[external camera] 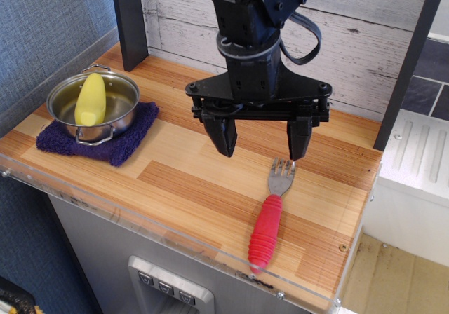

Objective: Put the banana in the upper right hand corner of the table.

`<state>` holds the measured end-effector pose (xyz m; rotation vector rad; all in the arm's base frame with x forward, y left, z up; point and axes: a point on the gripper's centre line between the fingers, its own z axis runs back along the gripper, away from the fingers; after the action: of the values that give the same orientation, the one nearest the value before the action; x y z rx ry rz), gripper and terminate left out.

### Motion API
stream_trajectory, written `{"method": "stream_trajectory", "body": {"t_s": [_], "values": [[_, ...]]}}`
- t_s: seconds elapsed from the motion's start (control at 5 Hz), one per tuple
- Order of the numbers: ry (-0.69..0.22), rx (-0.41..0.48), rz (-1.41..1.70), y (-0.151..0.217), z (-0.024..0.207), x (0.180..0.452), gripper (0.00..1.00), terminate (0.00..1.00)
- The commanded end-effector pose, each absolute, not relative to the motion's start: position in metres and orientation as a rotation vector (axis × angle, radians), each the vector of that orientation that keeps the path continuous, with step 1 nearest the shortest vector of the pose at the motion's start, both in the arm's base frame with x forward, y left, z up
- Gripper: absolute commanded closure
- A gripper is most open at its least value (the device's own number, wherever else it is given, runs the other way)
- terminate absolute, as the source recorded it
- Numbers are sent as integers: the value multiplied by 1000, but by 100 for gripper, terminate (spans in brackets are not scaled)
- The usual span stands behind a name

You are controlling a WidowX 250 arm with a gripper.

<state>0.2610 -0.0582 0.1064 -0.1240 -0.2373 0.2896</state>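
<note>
The yellow banana (90, 99) lies inside a small steel pot (123, 115) at the left of the striped wood table (182, 181). My gripper (262, 147) hangs open and empty above the middle right of the table, its two black fingers spread wide. It is far to the right of the banana and just above and behind the fork's tines.
The pot sits on a purple cloth (130, 140). A red-handled fork (271, 217) lies near the front right edge. A dark post (130, 21) stands at the back left and another (409, 69) at the right. A white plank wall (182, 16) runs along the back.
</note>
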Motion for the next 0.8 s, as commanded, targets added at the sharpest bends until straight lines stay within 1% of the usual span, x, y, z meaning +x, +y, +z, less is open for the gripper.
{"method": "stream_trajectory", "body": {"t_s": [0.0, 0.2, 0.6], "values": [[-237, -124, 290, -58, 106, 261, 0, 0], [-246, -103, 418, -39, 115, 268, 0, 0], [-260, -80, 566, -5, 132, 279, 0, 0]]}}
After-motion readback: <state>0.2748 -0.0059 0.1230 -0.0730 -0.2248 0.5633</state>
